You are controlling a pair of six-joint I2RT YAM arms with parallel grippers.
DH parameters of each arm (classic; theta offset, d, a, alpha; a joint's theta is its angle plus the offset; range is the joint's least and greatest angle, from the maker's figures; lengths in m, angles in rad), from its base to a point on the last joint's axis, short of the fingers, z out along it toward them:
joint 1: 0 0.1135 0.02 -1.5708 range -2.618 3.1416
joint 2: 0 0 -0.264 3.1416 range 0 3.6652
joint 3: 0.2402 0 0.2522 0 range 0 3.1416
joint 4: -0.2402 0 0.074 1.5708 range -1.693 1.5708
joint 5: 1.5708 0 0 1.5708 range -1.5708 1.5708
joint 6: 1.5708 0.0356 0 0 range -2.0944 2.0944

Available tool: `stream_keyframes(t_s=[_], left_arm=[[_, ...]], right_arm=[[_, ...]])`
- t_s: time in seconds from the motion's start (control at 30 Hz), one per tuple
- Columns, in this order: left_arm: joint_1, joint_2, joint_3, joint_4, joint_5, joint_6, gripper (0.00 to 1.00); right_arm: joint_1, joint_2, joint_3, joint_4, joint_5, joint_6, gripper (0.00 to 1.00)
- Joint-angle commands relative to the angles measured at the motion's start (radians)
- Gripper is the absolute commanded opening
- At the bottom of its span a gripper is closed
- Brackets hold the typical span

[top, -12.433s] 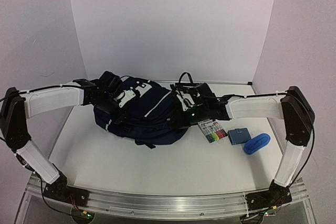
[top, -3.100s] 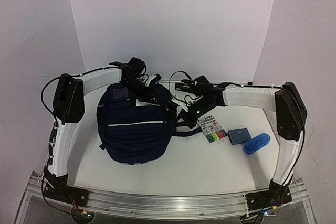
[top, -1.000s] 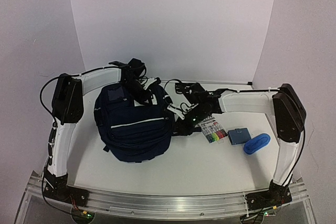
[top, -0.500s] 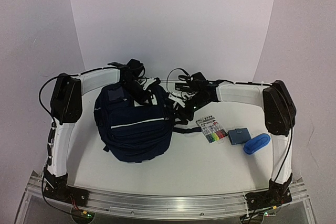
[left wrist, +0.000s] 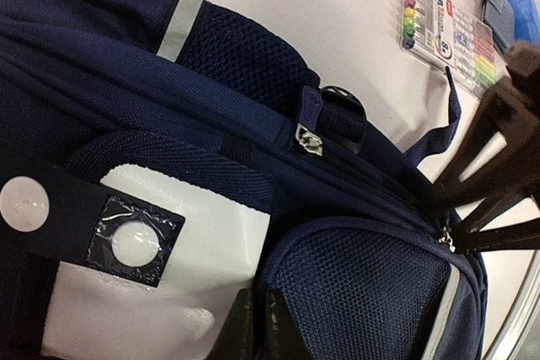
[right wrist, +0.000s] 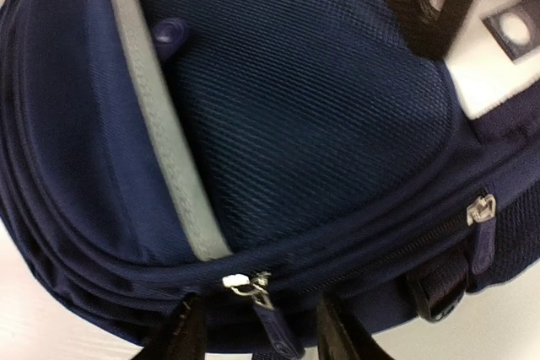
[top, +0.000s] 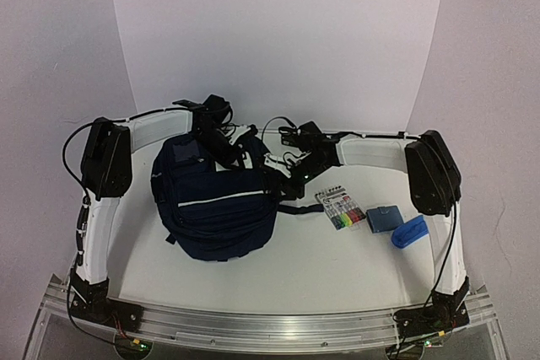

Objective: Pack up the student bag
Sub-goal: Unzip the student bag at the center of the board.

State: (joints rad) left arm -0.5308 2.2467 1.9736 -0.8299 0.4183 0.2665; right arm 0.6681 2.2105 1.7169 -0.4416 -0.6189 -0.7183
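Note:
The student bag (top: pixel 215 208), navy with thin white stripes, lies left of centre on the table. My left gripper (top: pixel 226 147) is at its far top edge. In the left wrist view it (left wrist: pixel 260 326) is shut on a fold of bag fabric between the white patch (left wrist: pixel 160 292) and a mesh pocket (left wrist: pixel 354 292). My right gripper (top: pixel 281 176) is against the bag's right side. In the right wrist view it (right wrist: pixel 257 330) is open, its jaws standing either side of a zipper pull (right wrist: pixel 270 318) without touching it.
A pack of coloured markers (top: pixel 340 208) lies right of the bag, then a small blue pouch (top: pixel 384 218) and a bright blue case (top: pixel 413 230). A dark strap (top: pixel 297 209) trails from the bag toward the markers. White walls enclose the back and sides.
My right gripper moved left, away from the marker pack and onto the bag's right side by the zipper pull. The left gripper kept its hold and the bag stayed put.

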Motion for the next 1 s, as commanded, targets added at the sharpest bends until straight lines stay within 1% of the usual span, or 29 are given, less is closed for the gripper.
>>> stream_keyframes(t_s=[0.0, 0.07, 0.13, 0.2, 0.23, 0.33, 0.47, 0.53, 0.6, 0.63, 0.67, 0.7, 0.83, 0.97], left_arm=[[0.005, -0.017, -0.013, -0.080, -0.022, 0.002, 0.22], [0.003, -0.017, -0.012, -0.082, -0.006, 0.005, 0.35], [0.002, -0.018, -0.016, -0.085, 0.008, 0.012, 0.42], [-0.002, -0.014, -0.022, -0.086, 0.010, 0.020, 0.47], [-0.003, -0.008, -0.023, -0.085, 0.003, 0.022, 0.48], [-0.007, 0.010, -0.021, -0.093, -0.022, 0.037, 0.52], [-0.013, 0.027, -0.027, -0.108, -0.049, 0.061, 0.53], [-0.014, 0.029, -0.032, -0.111, -0.044, 0.071, 0.43], [-0.014, 0.032, -0.033, -0.117, -0.037, 0.072, 0.26], [-0.014, 0.033, -0.032, -0.119, -0.034, 0.071, 0.15], [-0.014, 0.035, -0.029, -0.120, -0.037, 0.067, 0.07], [-0.014, 0.039, -0.025, -0.118, -0.045, 0.058, 0.01], [-0.003, 0.068, 0.036, -0.110, -0.133, -0.060, 0.00], [0.028, 0.090, 0.112, -0.101, -0.206, -0.174, 0.00]], right_arm=[[0.008, -0.002, 0.007, -0.020, -0.061, -0.018, 0.26], [0.008, -0.005, 0.005, -0.036, -0.060, -0.023, 0.18], [0.008, -0.012, 0.001, -0.044, -0.055, -0.026, 0.09], [0.009, -0.017, -0.003, -0.048, -0.049, -0.028, 0.02], [0.008, -0.021, -0.003, -0.048, -0.046, -0.026, 0.00], [0.008, -0.026, 0.002, -0.048, -0.042, -0.009, 0.00], [0.008, -0.038, 0.002, -0.048, -0.042, 0.004, 0.00], [0.008, -0.043, 0.003, -0.048, -0.036, 0.010, 0.00], [0.008, -0.046, 0.006, -0.048, -0.027, 0.024, 0.00], [0.009, -0.048, 0.007, -0.048, -0.021, 0.031, 0.00], [0.008, -0.052, 0.006, -0.048, -0.015, 0.040, 0.00], [0.008, -0.056, 0.005, -0.047, -0.010, 0.050, 0.00], [0.010, -0.087, -0.033, -0.047, 0.006, 0.096, 0.00], [0.030, -0.155, -0.141, -0.045, 0.026, 0.116, 0.00]])
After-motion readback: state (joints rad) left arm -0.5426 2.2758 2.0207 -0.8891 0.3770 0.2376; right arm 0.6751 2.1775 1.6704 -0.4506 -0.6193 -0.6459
